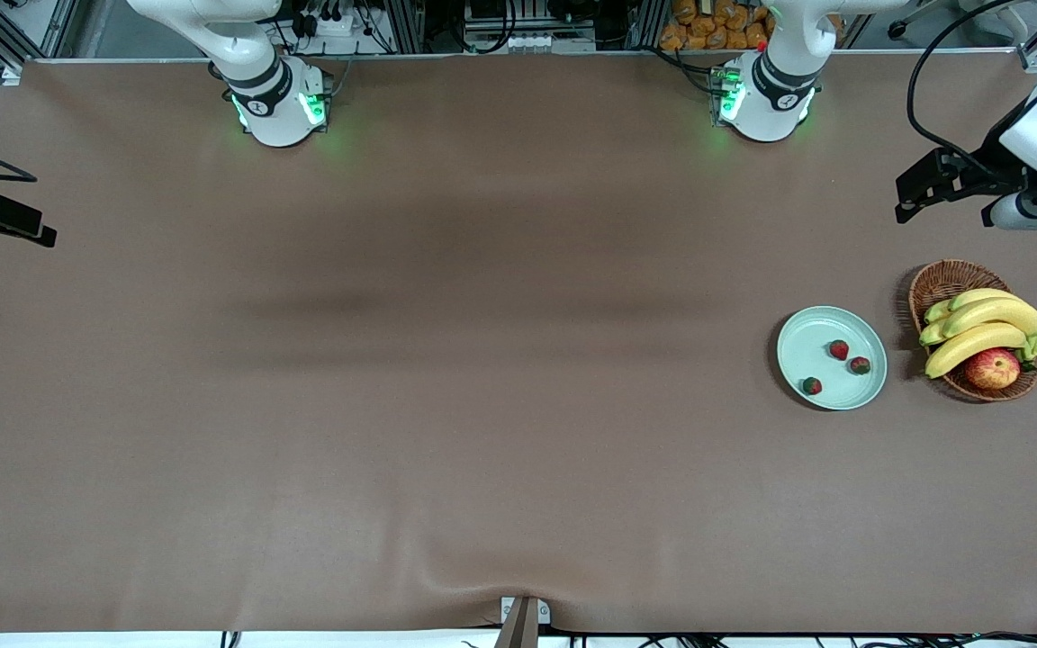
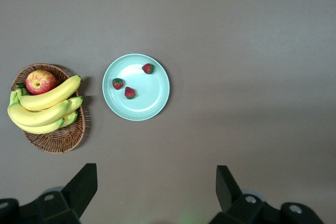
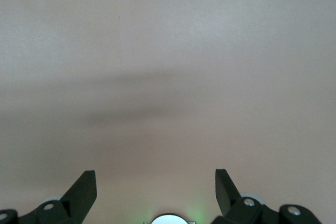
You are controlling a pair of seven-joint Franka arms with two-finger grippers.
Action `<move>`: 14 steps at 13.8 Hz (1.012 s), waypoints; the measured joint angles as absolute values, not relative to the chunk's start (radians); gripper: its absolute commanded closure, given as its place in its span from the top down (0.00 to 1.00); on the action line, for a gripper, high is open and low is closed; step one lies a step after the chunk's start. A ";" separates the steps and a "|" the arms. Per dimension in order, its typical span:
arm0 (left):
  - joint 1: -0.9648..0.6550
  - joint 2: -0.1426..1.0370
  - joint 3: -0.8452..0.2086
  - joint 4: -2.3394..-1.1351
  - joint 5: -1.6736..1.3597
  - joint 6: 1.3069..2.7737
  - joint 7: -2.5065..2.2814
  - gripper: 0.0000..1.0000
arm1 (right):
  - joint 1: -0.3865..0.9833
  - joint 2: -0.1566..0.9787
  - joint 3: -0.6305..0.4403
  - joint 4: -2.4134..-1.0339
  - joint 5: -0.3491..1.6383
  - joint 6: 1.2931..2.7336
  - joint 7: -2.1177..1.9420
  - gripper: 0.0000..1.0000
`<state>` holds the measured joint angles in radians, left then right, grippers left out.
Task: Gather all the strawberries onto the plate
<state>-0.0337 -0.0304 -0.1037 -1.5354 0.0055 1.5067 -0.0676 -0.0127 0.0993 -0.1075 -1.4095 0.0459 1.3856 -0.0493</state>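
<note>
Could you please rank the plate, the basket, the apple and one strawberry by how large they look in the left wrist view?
1. basket and plate, alike in width
2. apple
3. strawberry

Off-task items I see from my station

A wicker basket (image 1: 937, 286) holds bananas (image 1: 982, 326) and an apple (image 1: 992, 368), on my brown table (image 1: 446, 378).

Surface (image 1: 446, 378): matt brown cloth-like covering, smooth, with a slight wrinkle at the camera-side edge. Plate (image 1: 807, 335): pale mint, smooth, faint sheen. Strawberries (image 1: 839, 349): red, dull, finely textured skins. Basket (image 1: 943, 281): brown woven wicker, rough. Bananas (image 1: 987, 315): smooth yellow peel. Apple (image 1: 992, 368): glossy red-yellow skin. Left tool (image 2: 156, 192) and right tool (image 3: 156, 192): matt black plastic-looking fingers.
</note>
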 measured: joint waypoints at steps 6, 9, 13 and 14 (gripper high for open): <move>-0.096 -0.030 -0.078 -1.534 0.005 1.507 -0.059 1.00 | -0.013 0.102 -0.107 -1.410 0.045 1.393 -0.049 1.00; -0.096 -0.034 -0.068 -1.525 0.005 1.506 0.012 1.00 | -0.013 0.103 -0.107 -1.410 0.045 1.394 -0.049 1.00; -0.096 -0.048 -0.065 -1.524 0.005 1.487 0.037 1.00 | -0.013 0.102 -0.102 -1.408 0.046 1.393 -0.049 1.00; -0.096 -0.049 -0.065 -1.524 0.005 1.484 0.037 1.00 | -0.012 0.100 -0.100 -1.406 0.046 1.393 -0.049 1.00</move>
